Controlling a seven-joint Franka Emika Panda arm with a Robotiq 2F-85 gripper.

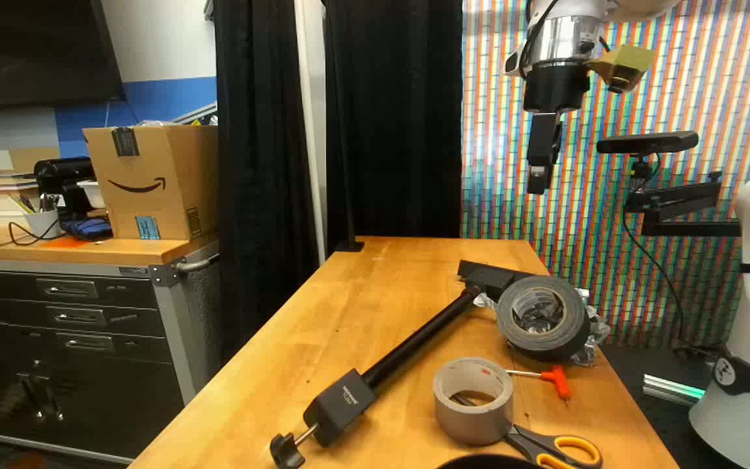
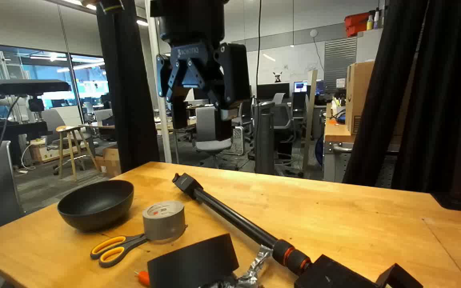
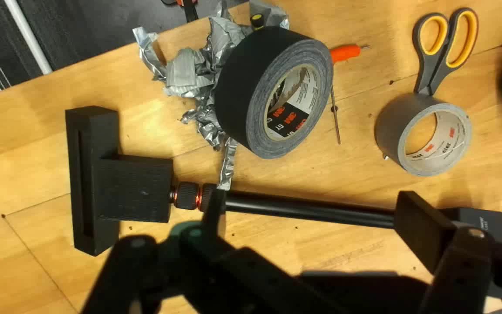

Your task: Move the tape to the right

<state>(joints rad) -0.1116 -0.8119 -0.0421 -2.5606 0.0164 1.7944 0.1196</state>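
Note:
The tape, a dull grey duct tape roll, lies flat on the wooden table next to the scissors in both exterior views (image 1: 469, 423) (image 2: 165, 227). It shows in the wrist view (image 3: 397, 122) at the upper right, its hollow core visible. My gripper (image 3: 316, 218) is open and empty, its fingers wide apart in the wrist view. In both exterior views the gripper (image 1: 538, 182) (image 2: 201, 122) hangs high above the table, well apart from the tape.
A larger black tape roll (image 3: 251, 83) stands tilted against crumpled silver tape (image 3: 190, 72). A long black bar clamp (image 3: 303, 208) lies across the table. Scissors (image 3: 438, 56) touch or nearly touch the grey tape. An orange-handled tool (image 1: 557, 381) and a black bowl (image 2: 94, 206) are nearby.

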